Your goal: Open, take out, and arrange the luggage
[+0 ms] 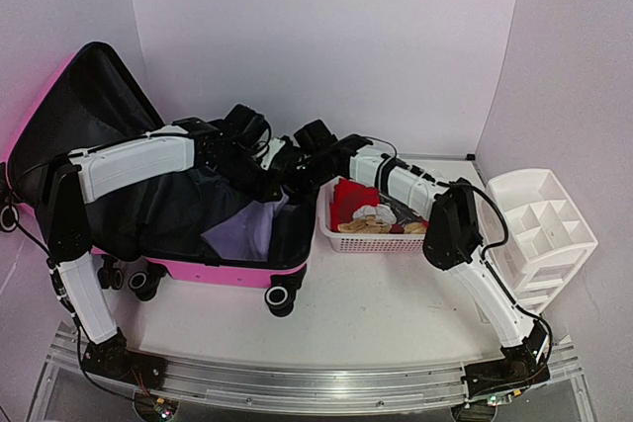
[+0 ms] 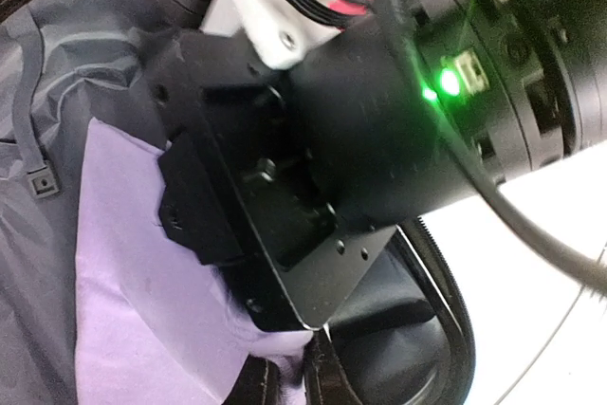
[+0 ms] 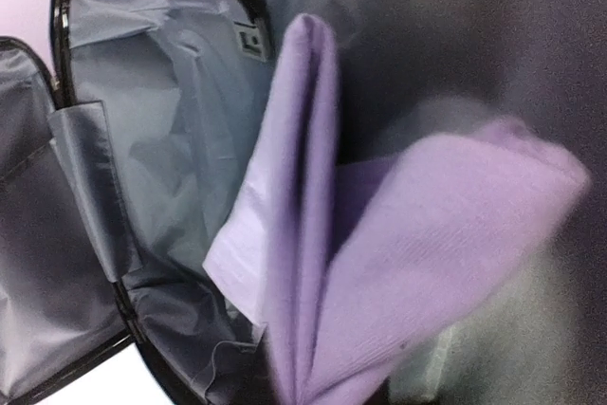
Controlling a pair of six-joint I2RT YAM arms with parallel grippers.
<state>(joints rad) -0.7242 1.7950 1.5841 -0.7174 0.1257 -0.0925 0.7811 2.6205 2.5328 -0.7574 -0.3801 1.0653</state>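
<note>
The white table (image 1: pixel 376 313) fills the lower half of the top view; on its left side lies the luggage (image 1: pixel 213 269), open, its pink shell toward the bottom of the frame, its black-lined lid tilted up in the upper left, and a black wheel (image 1: pixel 280 298) at its lower right corner.

The left arm (image 1: pixel 134 165) reaches from the lower left across the open shell; the right arm (image 1: pixel 401 185) comes in from the lower right, passing over the basket (image 1: pixel 371 241); both wrists meet above the right part of the luggage.

The white organizer (image 1: pixel 544 219) stands at the right edge, apart from the basket; the basket sits just right of the luggage and holds red and tan things.

A lavender cloth (image 1: pixel 245 232) lies on the black lining inside the lower shell; in the right wrist view it is folded and raised toward the camera, blurred, with a strap buckle (image 3: pixel 251 40) at the upper left.

The left gripper (image 2: pixel 289 381) is closed at the bottom of its own view, with cloth at its tips; whether it pinches the cloth I cannot tell; the right gripper (image 1: pixel 284 180) is over the cloth, and I cannot tell whether its fingers are open or closed.
</note>
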